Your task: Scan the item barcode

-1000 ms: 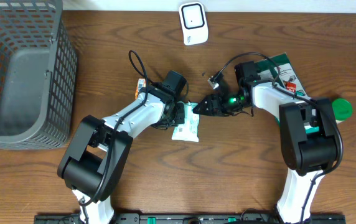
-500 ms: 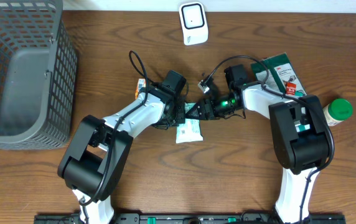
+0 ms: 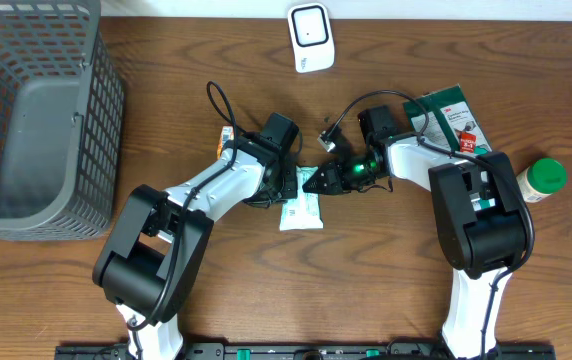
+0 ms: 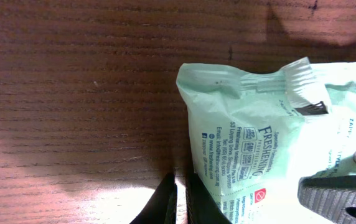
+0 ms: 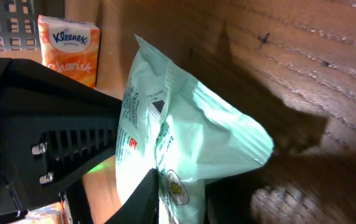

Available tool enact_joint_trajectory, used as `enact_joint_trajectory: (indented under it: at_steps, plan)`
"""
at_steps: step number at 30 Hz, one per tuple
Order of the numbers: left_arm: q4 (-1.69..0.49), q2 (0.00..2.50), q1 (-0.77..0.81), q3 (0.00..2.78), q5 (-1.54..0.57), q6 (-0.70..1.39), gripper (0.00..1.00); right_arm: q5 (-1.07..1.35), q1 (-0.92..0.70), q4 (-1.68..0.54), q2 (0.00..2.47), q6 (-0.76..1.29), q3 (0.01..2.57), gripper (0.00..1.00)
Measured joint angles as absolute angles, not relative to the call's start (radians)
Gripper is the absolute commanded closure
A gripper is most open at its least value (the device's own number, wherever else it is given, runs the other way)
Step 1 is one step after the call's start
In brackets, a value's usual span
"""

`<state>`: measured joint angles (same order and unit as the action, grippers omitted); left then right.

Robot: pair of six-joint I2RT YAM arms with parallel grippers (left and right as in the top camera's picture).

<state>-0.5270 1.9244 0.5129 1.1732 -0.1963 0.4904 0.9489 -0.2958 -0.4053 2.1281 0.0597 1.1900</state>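
Wipes packet (image 4: 259,143) printed "FRESHENING" is clamped by right end effector (image 5: 177,199), orange Kleenex pack (image 5: 69,50) nearby.

The mint-green wipes pack (image 4: 259,124) reads "FRESHENING", and the orange tissue pack (image 5: 69,50) reads "Kleenex"
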Motion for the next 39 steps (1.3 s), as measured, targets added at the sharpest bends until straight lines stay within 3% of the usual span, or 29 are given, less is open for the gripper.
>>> enact_joint_trajectory:
  at_steps: [3, 5, 12, 21, 25, 33, 36, 39]
  plan:
    - [-0.527, 1.924, 0.513, 1.173, -0.197, 0.490, 0.88, 0.950, -0.293, -0.406, 2.128, 0.058, 1.190, 0.93]
    - [-0.526, 1.924, 0.512, 1.173, -0.196, 0.487, 0.78, 0.951, -0.292, -0.411, 2.128, 0.060, 1.190, 0.94]
    - [-0.516, 1.900, 0.503, 1.173, -0.208, 0.472, 0.65, 0.970, -0.229, -0.478, 2.128, 0.064, 1.189, 0.94]
    - [-0.513, 1.780, 0.505, 1.173, -0.284, 0.473, 0.66, 0.973, -0.178, -0.505, 2.128, 0.065, 1.188, 0.90]
    - [-0.517, 1.788, 0.532, 1.173, -0.312, 0.478, 0.81, 0.973, -0.178, -0.505, 2.128, 0.068, 1.188, 0.89]
    - [-0.511, 1.855, 0.598, 1.158, -0.335, 0.475, 0.81, 0.973, -0.178, -0.505, 2.128, 0.068, 1.188, 0.87]
    - [-0.511, 1.888, 0.603, 1.153, -0.335, 0.475, 0.81, 0.973, -0.178, -0.505, 2.128, 0.070, 1.188, 0.80]
    - [-0.509, 1.906, 0.602, 1.153, -0.339, 0.475, 0.81, 0.976, -0.178, -0.504, 2.128, 0.072, 1.188, 0.46]
